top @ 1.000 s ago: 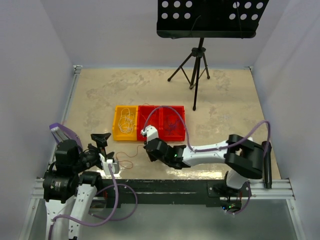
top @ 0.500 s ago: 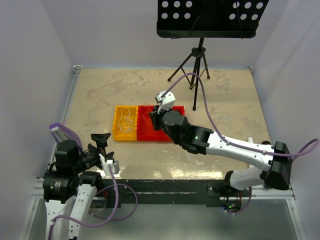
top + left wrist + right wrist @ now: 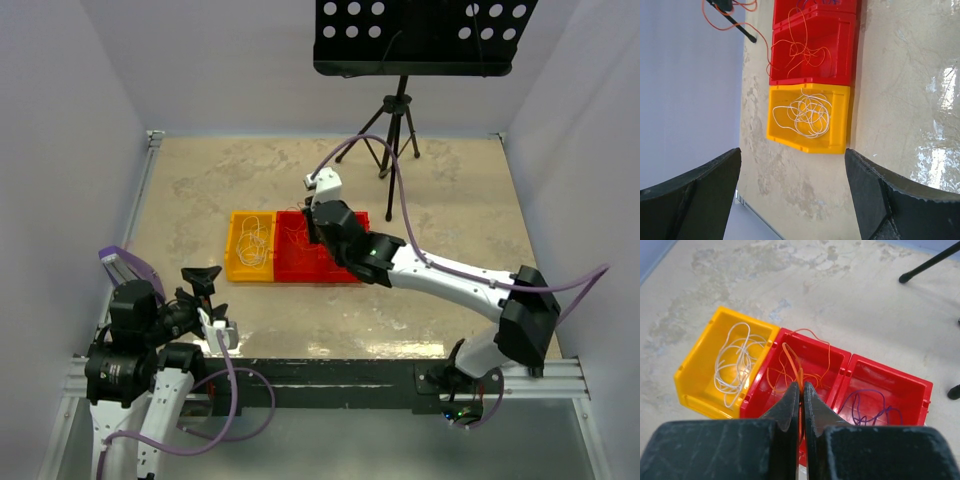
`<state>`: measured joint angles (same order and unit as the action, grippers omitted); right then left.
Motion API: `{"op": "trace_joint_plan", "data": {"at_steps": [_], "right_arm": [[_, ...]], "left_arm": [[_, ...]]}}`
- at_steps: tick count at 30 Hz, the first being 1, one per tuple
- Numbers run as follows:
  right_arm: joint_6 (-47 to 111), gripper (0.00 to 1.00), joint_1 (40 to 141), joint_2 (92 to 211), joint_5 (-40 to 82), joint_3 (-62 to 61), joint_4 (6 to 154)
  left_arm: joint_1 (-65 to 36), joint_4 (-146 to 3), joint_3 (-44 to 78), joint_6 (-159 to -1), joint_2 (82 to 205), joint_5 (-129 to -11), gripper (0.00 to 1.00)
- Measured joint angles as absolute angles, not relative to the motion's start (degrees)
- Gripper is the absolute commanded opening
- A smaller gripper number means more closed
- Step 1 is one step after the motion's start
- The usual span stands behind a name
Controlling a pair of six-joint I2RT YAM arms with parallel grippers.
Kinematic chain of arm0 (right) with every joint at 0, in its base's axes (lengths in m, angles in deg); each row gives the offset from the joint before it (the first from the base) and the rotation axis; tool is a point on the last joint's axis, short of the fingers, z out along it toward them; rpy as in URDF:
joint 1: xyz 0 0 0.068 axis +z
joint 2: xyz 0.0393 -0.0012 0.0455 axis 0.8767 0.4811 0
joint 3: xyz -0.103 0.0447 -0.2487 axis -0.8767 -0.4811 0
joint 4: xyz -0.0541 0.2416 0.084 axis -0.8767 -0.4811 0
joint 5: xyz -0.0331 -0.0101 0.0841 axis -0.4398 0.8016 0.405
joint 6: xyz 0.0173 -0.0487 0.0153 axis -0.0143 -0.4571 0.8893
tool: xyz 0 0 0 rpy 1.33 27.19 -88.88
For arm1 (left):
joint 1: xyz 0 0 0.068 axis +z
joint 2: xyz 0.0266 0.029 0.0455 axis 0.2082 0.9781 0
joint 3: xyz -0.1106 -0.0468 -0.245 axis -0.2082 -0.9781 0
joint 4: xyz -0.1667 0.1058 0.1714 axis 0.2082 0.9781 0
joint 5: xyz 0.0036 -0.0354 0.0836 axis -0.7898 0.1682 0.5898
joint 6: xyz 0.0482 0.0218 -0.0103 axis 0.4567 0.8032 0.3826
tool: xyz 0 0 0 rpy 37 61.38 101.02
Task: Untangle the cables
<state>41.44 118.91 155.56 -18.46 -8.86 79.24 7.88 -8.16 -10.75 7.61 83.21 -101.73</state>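
Right hand (image 3: 801, 386) tight on orange cable (image 3: 798, 376)

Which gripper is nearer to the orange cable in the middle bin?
Right. The right gripper is over the middle bin, shut on the orange cable; the left gripper is open at the table's near edge.

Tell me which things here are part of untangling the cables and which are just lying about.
Job: orange cable, white cable, purple cable, yellow bin, two red bins.
Lying about: music stand on its tripod.
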Motion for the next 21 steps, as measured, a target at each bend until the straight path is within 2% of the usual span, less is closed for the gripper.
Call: {"op": "trace_joint_plan", "data": {"at_steps": [21], "right_arm": [[45.46, 0.0, 118.89, 183.56, -17.87, 1.35, 76.81]], "left_arm": [[7.88, -9.69, -10.33, 5.6, 83.21, -100.95, 0.9]]}}
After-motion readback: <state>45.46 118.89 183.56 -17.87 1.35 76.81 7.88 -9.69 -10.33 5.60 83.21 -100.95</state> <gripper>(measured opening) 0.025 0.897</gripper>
